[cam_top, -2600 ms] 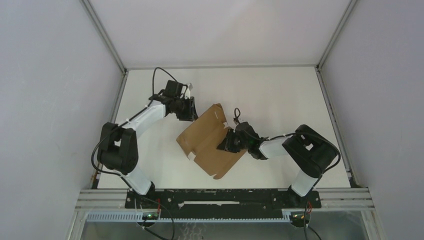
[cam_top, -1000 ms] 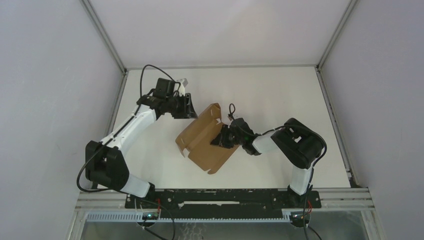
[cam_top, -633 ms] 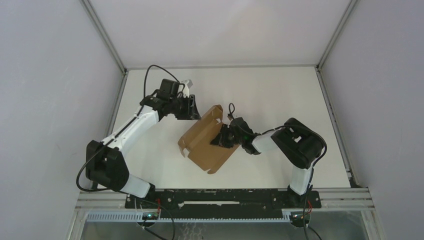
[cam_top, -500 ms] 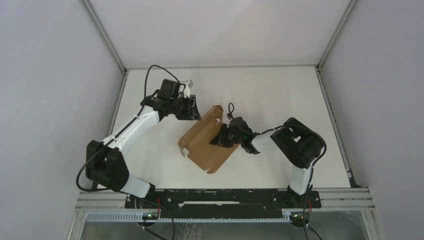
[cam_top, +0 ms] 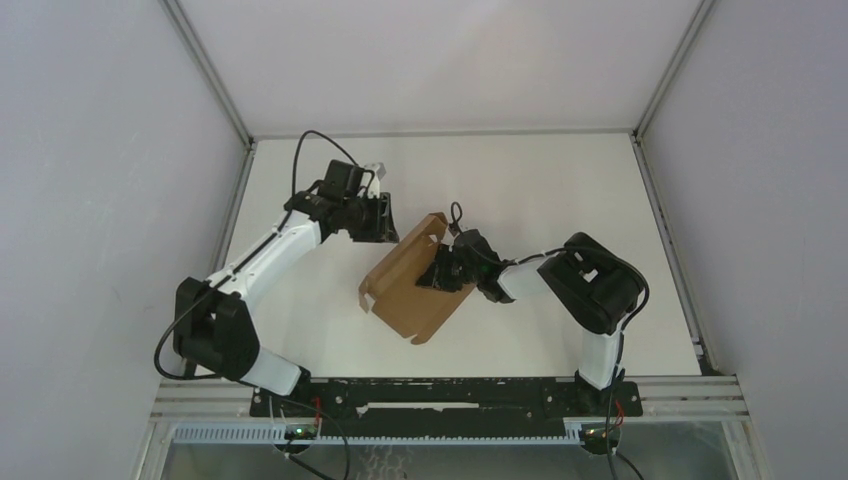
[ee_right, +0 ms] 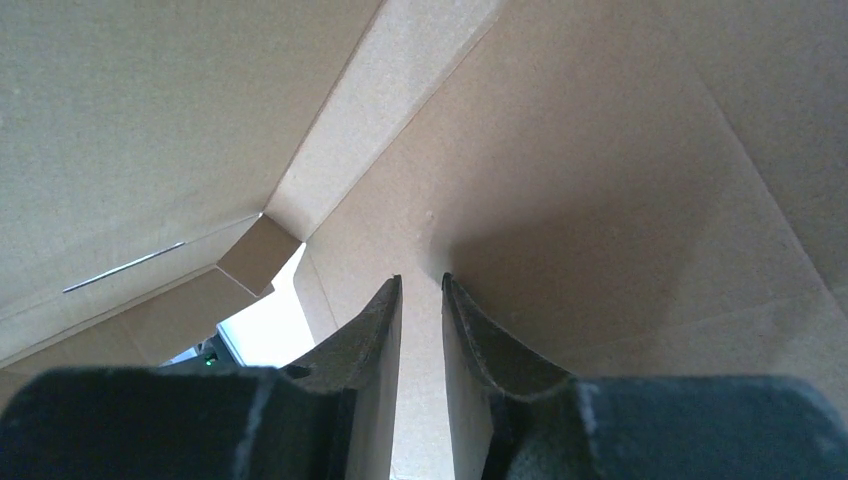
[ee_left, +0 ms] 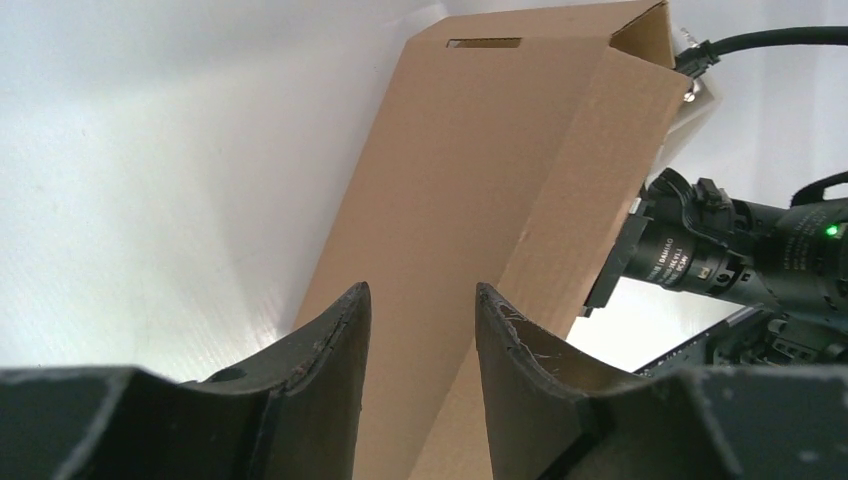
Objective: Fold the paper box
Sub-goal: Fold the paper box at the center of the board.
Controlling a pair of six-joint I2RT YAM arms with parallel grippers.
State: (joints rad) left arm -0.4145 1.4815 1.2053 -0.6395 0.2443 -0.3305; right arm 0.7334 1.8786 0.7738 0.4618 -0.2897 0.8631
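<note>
Paper box (cam_top: 412,292): we count one, partly folded, lying mid-table (cam_top: 560,190) with its far panel raised. We count two grippers. The left gripper (ee_left: 420,288) stands spread and empty, just left of that panel. The right gripper (ee_right: 420,277) reaches inside, fingers nearly together; we cannot tell whether it pinches cardboard.

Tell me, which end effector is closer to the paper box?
Right. The right end effector reaches inside the paper box, against its panels; the left end effector hovers just off its far left edge.
</note>
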